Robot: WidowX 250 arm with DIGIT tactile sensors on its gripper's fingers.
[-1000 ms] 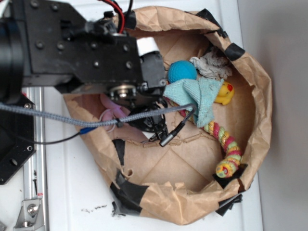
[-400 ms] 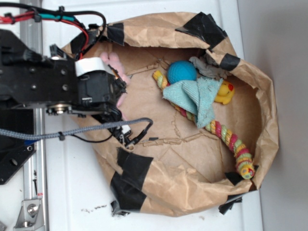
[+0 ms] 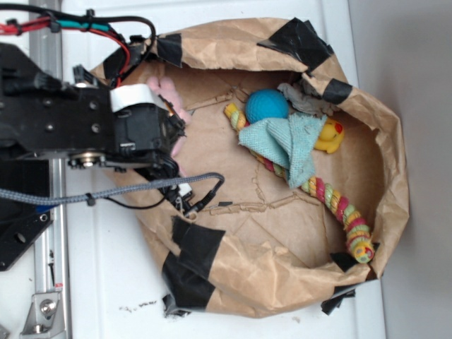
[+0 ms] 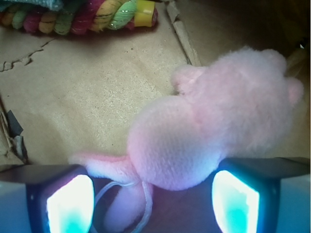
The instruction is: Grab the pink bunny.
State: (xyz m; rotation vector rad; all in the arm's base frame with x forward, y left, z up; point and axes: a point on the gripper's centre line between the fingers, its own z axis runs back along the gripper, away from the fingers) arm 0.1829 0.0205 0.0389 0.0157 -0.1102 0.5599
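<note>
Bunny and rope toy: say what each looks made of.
Bunny: soft plush fabric, by its pale pink, fuzzy matte pile; the filling cannot be seen. Rope toy: twisted cord, probably cotton, by its braided multicoloured strands with a dull finish.

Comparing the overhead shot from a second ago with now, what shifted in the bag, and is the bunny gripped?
The arm swung from the middle of the paper bag to its left wall, over the pink bunny. The gripper has open jaws on either side of the bunny, not closed on it. The rope toy shifted, its end now nearer the rim. The blue ball and yellow duck stayed put.
</note>
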